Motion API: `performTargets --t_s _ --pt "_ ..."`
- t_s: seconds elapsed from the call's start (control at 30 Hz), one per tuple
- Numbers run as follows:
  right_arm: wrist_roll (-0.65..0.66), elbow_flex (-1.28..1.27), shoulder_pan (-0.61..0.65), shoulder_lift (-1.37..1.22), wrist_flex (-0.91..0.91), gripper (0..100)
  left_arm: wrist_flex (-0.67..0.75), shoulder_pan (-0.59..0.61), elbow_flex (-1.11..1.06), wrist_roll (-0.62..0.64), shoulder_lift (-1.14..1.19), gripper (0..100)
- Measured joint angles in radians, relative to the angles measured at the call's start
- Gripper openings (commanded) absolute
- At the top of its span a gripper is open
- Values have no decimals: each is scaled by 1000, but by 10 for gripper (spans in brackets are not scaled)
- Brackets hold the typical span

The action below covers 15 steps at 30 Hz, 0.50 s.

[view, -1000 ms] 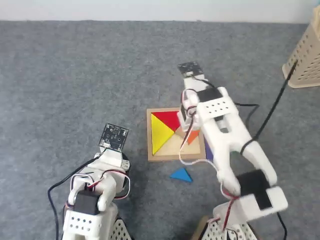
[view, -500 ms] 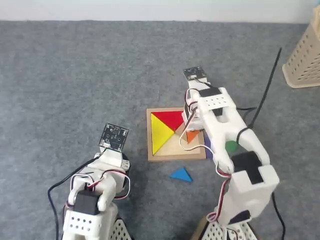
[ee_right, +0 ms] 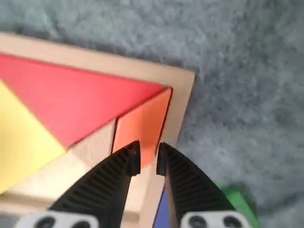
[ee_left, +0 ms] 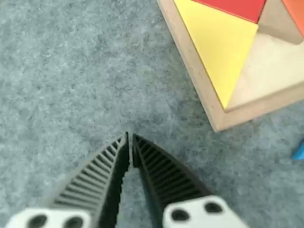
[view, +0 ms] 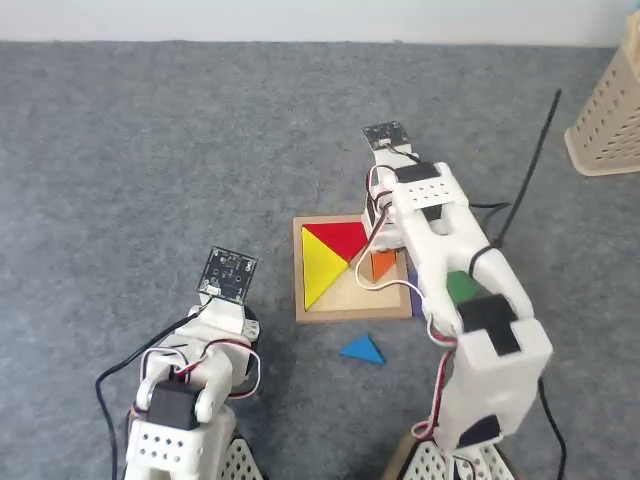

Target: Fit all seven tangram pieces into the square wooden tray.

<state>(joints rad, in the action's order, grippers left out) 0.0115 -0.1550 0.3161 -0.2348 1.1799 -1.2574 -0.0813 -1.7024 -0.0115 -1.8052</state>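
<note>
The square wooden tray [view: 300, 300] lies mid-table with a red triangle [view: 338, 240] and a yellow triangle [view: 320, 268] in it. An orange piece [ee_right: 142, 126] sits by the tray's far right corner, against the red triangle [ee_right: 71, 104]. My right gripper [ee_right: 147, 152] hangs over it, fingers nearly together on the piece's near end. A blue triangle [view: 362, 349], a green piece [view: 462, 287] and a purple piece [view: 415, 292] lie on the carpet beside the tray. My left gripper [ee_left: 129, 140] is shut and empty over the carpet, near the tray corner [ee_left: 216, 118] with the yellow triangle [ee_left: 223, 42].
Grey carpet covers the table. A beige perforated basket [view: 610, 110] stands at the far right edge. The right arm [view: 450, 270] reaches over the tray's right side. The left arm [view: 190, 390] sits at the near left.
The right arm has drawn its elbow in and shifted its gripper slightly toward the tray's far right corner, the orange piece moving with it. The left arm has kept still.
</note>
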Motion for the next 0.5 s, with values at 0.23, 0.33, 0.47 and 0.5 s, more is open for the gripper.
performTargets --t_s 0.23,0.33,0.47,0.5 --pt "216 -83 -115 318 206 78 0 0 0 0 0 12" --pt "218 -203 -183 396 212 79 0 0 0 0 0 12" --pt "92 -381 -265 407 129 161 0 0 0 0 0 12" --pt "52 -419 -282 407 94 195 0 0 0 0 0 12"
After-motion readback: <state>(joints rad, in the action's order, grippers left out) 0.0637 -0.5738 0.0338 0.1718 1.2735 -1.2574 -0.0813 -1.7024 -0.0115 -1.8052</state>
